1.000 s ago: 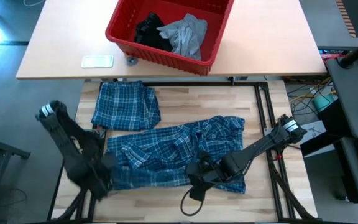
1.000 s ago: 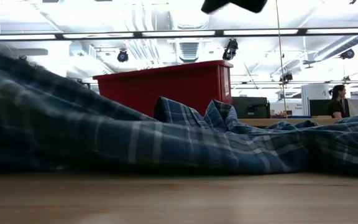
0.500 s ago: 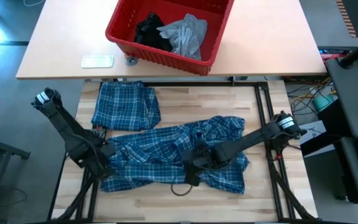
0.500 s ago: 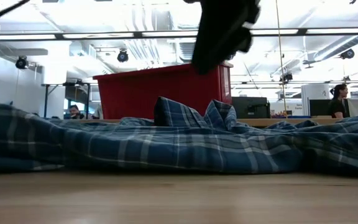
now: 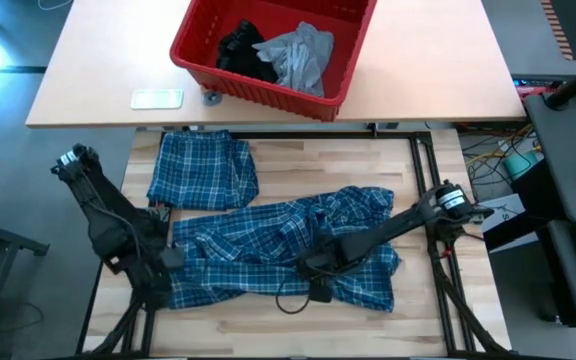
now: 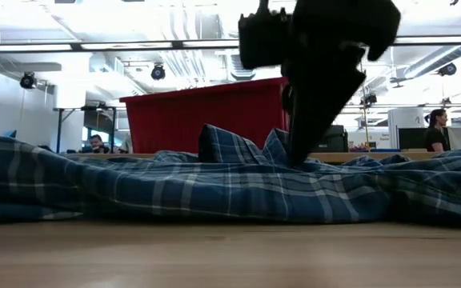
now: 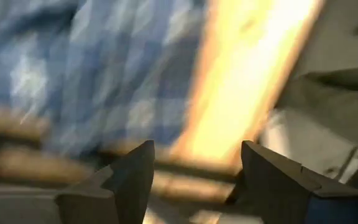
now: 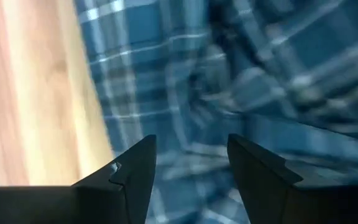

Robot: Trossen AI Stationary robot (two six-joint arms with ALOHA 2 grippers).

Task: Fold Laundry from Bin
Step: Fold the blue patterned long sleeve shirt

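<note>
A blue-and-white plaid shirt [image 5: 283, 252] lies crumpled and spread across the wooden table, resting flat. The red bin [image 5: 200, 58] stands on the far tan table, with a grey T-shirt [image 5: 298, 55] and a black garment [image 5: 240, 50] inside. My left gripper [image 5: 163, 262] is open at the shirt's left edge with nothing between its fingers [image 7: 129, 177]. My right gripper [image 5: 316, 272] is open too, low over the shirt's near middle [image 8: 191, 93], fingers pointing down [image 6: 302, 148].
A folded plaid piece [image 5: 203, 170] lies at the table's far left. A small white object [image 5: 157, 98] sits beside the bin. A dark cable loop [image 5: 290, 300] hangs below my right arm over the shirt's near edge. A person [image 6: 434, 128] sits in the room behind.
My left gripper has let go of the shirt's left part, which was lifted and now lies flat on the table. My right gripper has come down toward the shirt's near middle. The rest of the shirt has stayed in place.
</note>
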